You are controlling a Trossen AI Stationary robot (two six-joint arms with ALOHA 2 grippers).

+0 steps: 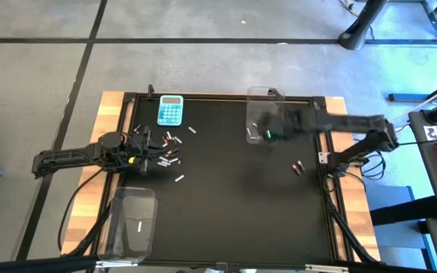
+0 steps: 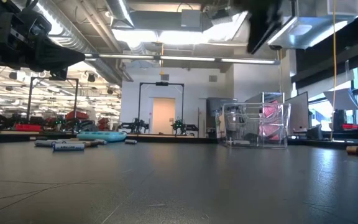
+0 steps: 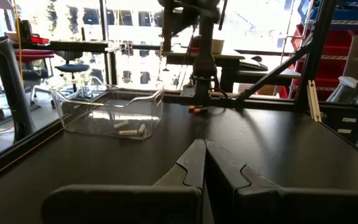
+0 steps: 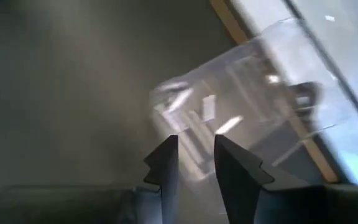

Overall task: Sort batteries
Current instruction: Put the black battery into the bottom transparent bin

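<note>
Right gripper (image 4: 191, 155) hangs over the far bin (image 1: 264, 114), jaws parted a little, nothing between them; a few pale batteries lie in that bin. Left gripper (image 3: 204, 163) sits shut and empty above the loose batteries (image 1: 167, 155) near the calculator (image 1: 170, 110). One battery in the near bin (image 1: 131, 224), two by the right edge.

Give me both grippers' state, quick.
Left gripper: shut, empty, above the mat.
Right gripper: open, empty, over the clear bin.
</note>
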